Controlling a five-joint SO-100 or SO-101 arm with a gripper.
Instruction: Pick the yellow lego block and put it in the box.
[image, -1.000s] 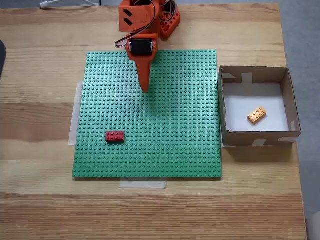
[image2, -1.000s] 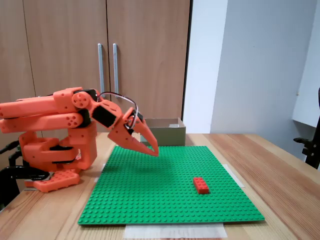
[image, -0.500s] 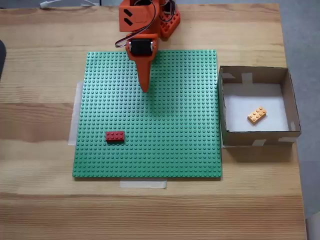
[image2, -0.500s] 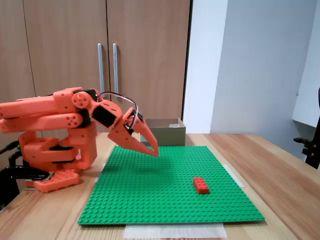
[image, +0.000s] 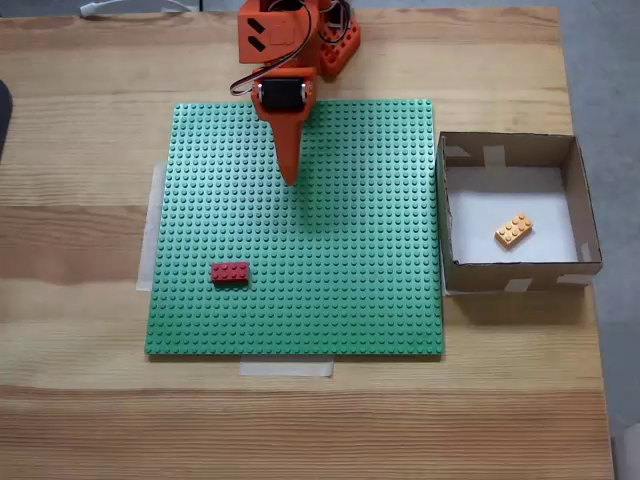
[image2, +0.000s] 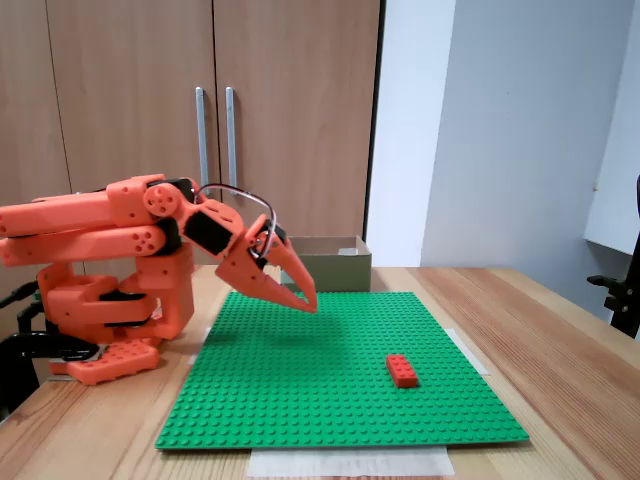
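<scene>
I read the jaws (image: 290, 178) as closed and empty, poised over the green baseplate (image: 330, 290). The yellow lego block (image: 513, 230) lies inside the box (image: 510, 275), well right of them overhead, its long axis diagonal.

Brown cardboard box (image: 515, 275), studded plastic baseplate (image: 340, 300), grained wooden table (image: 80, 100).

A square green studded plastic baseplate (image: 300, 230) lies flat on the light wooden counter (image: 80, 400), with pale tape strips (image: 286, 368) at its edges. A small red rectangular lego brick (image: 230, 272) sits on the baseplate. Brown wooden cabinet doors with metal handles (image2: 215, 135) stand behind the counter.
</scene>
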